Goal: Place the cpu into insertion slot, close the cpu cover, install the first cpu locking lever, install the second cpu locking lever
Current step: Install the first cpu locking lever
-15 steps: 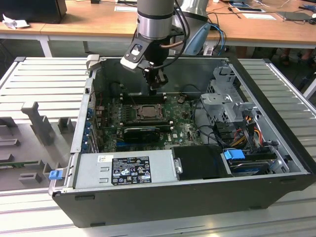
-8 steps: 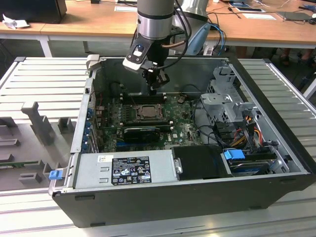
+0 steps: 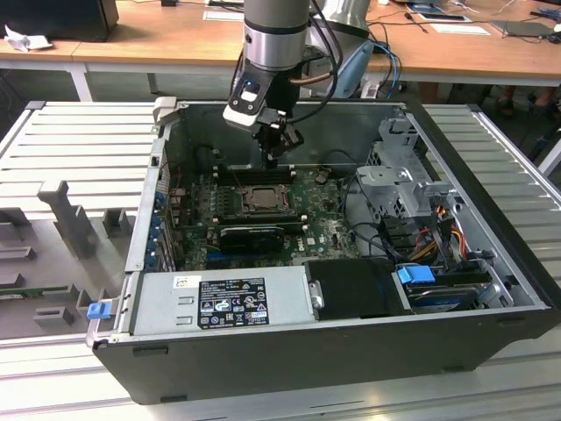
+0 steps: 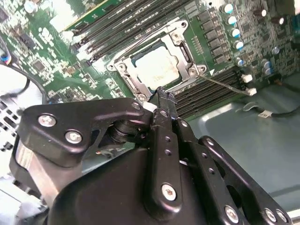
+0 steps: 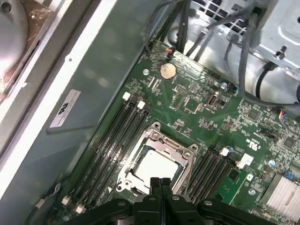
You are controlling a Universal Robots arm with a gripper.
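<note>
We found the cpu [image 4: 157,65] seated in the slot [image 3: 238,200], its pale face flat and level with the metal frame around it. The cover [image 4: 183,47] lay down over the slot, and the cpu showed through its square window. From one corner of the slot a thin wire lever [image 4: 225,84] ran outward over the memory slots [image 5: 112,136] beside it; we could not tell whether it was latched. The arm [image 3: 276,44] reached down into the open case [image 3: 351,342], and its jaws hung just above the slot, over the edge nearest the case's far wall in the exterior view. In both wrist views the jaws were clenched, tip against tip, with nothing between them. Their tips sat over the rim of the slot, close to the cpu, but we could not tell whether they touched the frame. The slot sat in a green motherboard [image 5: 197,93], with banks of memory slots on two opposite sides of it. A round coin battery [image 5: 167,70] lay on the board well apart from the slot. Also well apart from the slot, a grey power supply [image 3: 228,303] lined the case's near wall. The case rested on a slatted table [image 3: 70,140].
</note>
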